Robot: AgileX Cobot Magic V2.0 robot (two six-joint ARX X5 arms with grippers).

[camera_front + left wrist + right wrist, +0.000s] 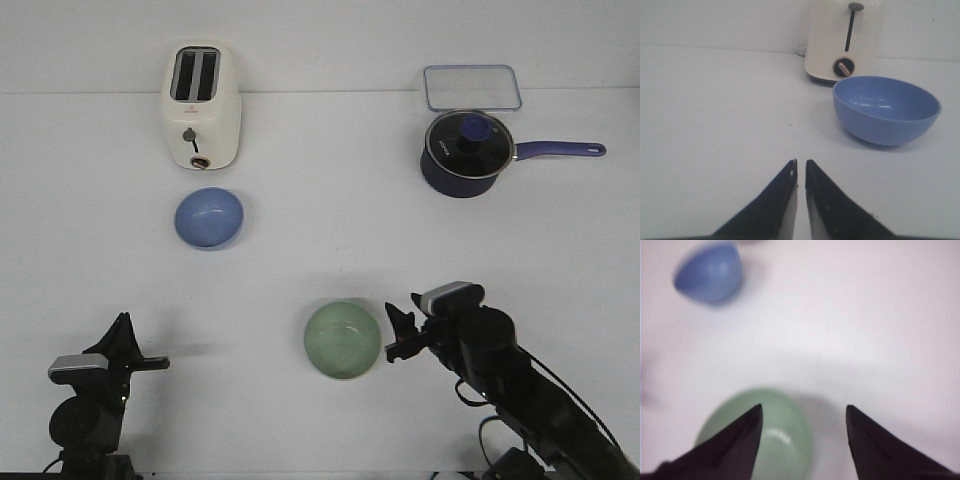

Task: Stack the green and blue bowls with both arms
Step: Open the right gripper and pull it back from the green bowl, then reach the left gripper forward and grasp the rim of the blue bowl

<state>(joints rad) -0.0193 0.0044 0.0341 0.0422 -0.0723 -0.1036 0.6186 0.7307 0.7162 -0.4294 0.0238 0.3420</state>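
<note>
Two bowls apart, neither one grabbed

Green bowl [343, 340] sits near the front of the white desk [320, 250], right pincer [401, 335] just beside it with fingers spread wide, gripping nothing. Blue bowl [209, 217] is well apart, just in front of the toaster [201, 105]. Left pincer [800, 172] is pretty much clenched, empty, hanging back.

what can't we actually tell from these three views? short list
- Green bowl, right wrist view: blurred, cut by the bottom edge, partly behind one finger of the open right gripper. Contact unclear.
- Blue bowl, right wrist view: blurred, rim detail lost.
- Saucepan, front view: contents hidden by lid; logo too small.
- Toaster, left wrist view: top cut off.
- Left gripper: shut; arm base cut off in front view.
</note>
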